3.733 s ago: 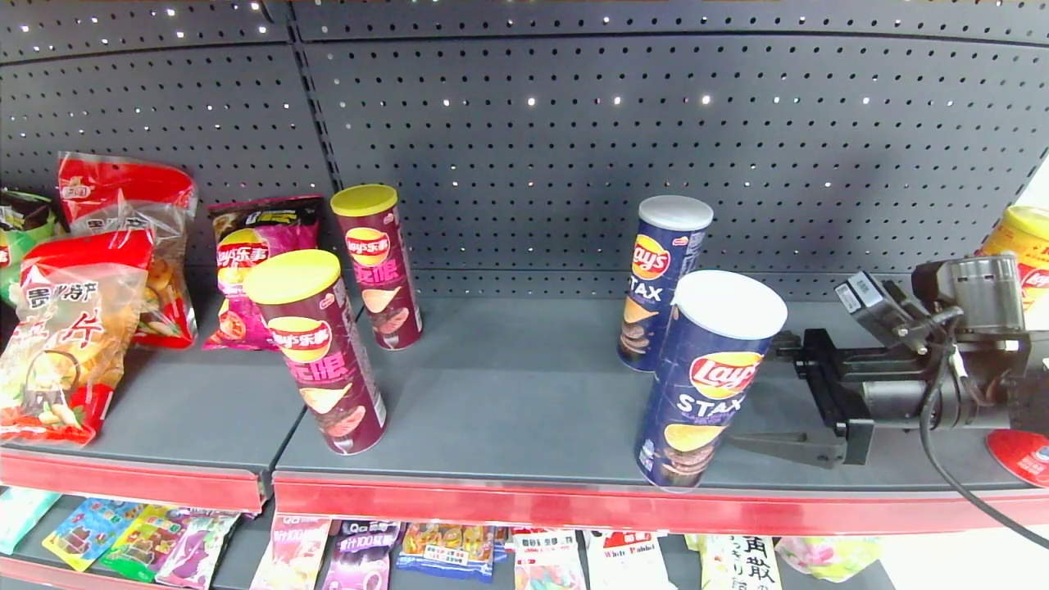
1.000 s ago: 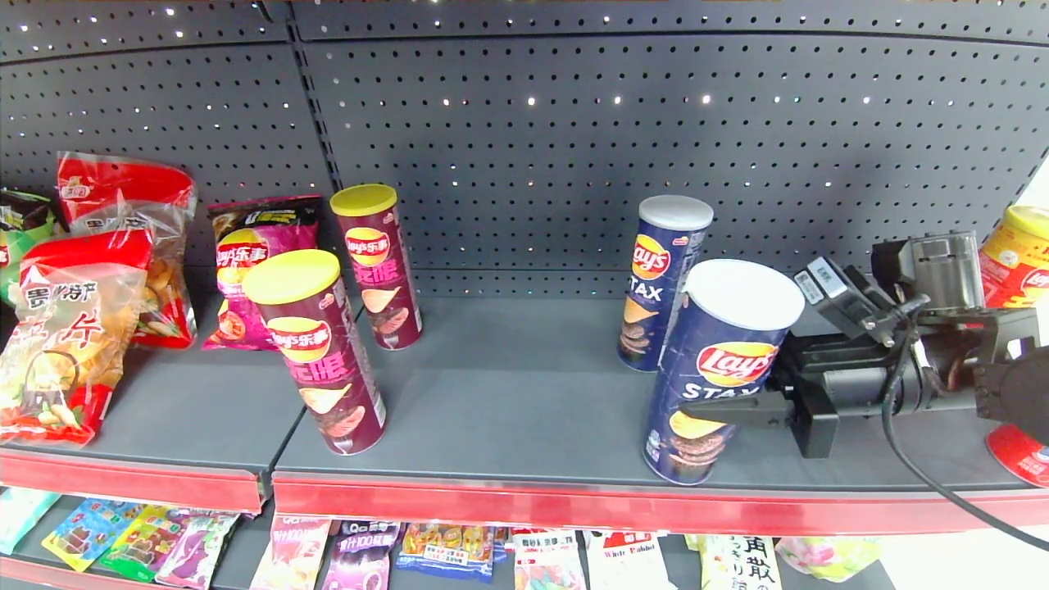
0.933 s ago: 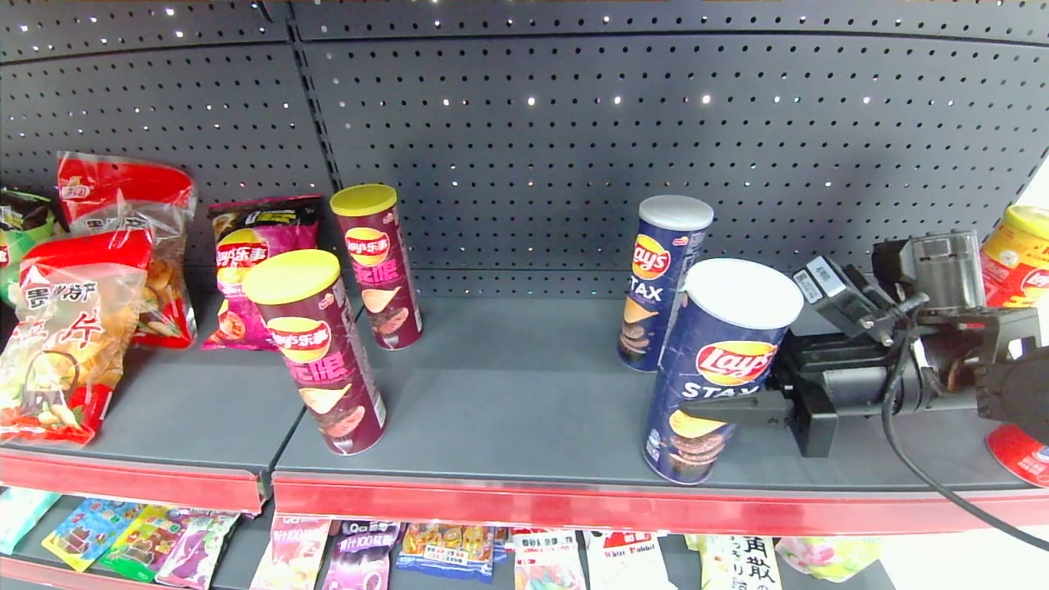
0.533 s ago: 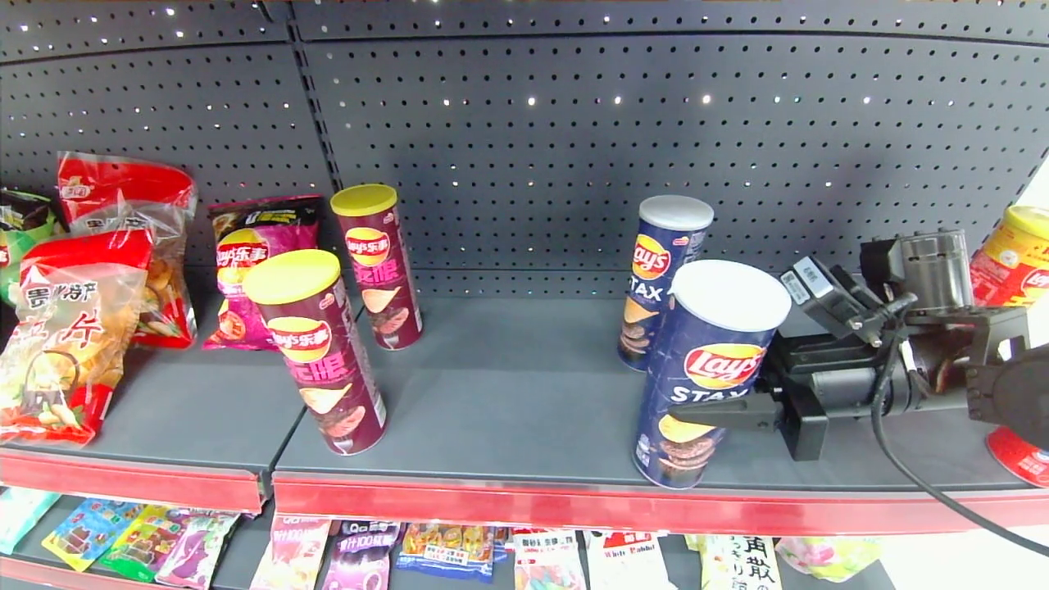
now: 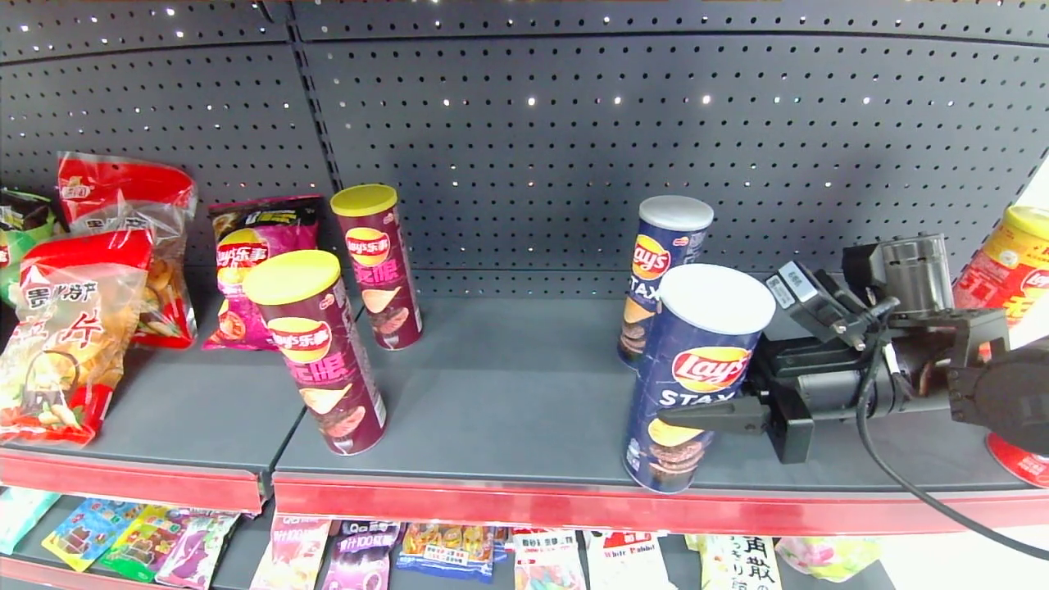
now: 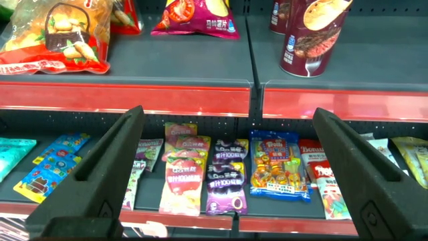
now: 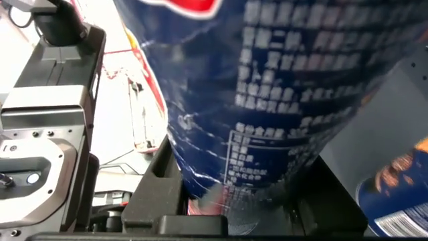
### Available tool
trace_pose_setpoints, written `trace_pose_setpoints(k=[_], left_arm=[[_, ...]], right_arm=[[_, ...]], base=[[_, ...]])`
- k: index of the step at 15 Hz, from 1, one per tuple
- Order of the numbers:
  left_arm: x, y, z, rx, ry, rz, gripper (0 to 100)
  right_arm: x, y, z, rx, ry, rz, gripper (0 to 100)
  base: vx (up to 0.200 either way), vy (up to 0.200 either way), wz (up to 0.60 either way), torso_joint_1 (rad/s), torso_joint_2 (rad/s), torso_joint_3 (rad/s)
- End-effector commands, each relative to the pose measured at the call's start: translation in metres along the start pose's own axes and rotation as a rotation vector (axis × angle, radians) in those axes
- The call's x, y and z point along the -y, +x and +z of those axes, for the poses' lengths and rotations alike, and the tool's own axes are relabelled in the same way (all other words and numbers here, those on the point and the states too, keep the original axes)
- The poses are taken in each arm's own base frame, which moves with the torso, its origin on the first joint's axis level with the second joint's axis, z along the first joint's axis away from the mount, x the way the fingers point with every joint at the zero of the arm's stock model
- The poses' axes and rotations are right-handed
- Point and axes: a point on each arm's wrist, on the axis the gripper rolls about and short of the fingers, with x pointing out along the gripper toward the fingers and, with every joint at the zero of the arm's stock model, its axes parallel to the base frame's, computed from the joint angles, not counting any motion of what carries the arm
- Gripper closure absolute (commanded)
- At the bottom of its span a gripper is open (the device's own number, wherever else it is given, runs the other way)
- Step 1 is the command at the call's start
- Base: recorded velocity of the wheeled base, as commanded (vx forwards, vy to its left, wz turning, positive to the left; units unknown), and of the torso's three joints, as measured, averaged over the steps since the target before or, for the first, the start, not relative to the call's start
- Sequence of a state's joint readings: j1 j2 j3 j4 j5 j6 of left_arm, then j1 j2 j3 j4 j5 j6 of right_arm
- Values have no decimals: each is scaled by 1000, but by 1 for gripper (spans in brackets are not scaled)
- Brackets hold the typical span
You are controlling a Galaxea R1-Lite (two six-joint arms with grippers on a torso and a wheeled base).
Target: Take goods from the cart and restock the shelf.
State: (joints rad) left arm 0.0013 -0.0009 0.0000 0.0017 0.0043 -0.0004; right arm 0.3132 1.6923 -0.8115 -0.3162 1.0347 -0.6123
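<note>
Moved: A few seconds back the right end effector [image 5: 684, 393] was open next to the blue can [image 5: 705, 328]. Now it holds the can, and both have gone a little way toward the left end of the shelf [image 5: 508, 393].
Right end effector: Its two fingers squeeze the middle of the blue can, one finger in front and the other behind it.
Blue can: It is at the front edge of the shelf, on the right half, with its white lid on top. The right wrist view shows its side up close [image 7: 254, 100].
Other blue can [image 5: 664, 262]: It stands just behind the first one, nearer the back wall.
Left end effector [image 6: 227, 120]: Its fingers are wide apart, down in front of the lower shelf [image 6: 200, 227], where small snack packs [image 6: 224, 177] lie.
Dark red cans: Two with yellow lids stand left of the middle, one by the front edge [image 5: 315, 360] and one near the back [image 5: 377, 254].
Snack bags [image 5: 74, 328]: They sit at the left end of the shelf.
</note>
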Motion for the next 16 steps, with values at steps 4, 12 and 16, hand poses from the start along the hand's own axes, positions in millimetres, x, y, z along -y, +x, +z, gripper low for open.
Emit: trace_pose_setpoints(k=[4,12,16], left_arm=[[0,0,0,-1,0,1,0],[0,0,0,-1,-1,1,0],[0,0,0,-1,-1,1,0]], right_arm=[[6,7,-3,5,-8,5,100],[12,-4,1,12,-8,-40,100],[10,0,-3,6,-3,-23,100]], base=[[0,0,0,0,0,0],[0,0,0,0,0,0],[0,0,0,0,0,0]])
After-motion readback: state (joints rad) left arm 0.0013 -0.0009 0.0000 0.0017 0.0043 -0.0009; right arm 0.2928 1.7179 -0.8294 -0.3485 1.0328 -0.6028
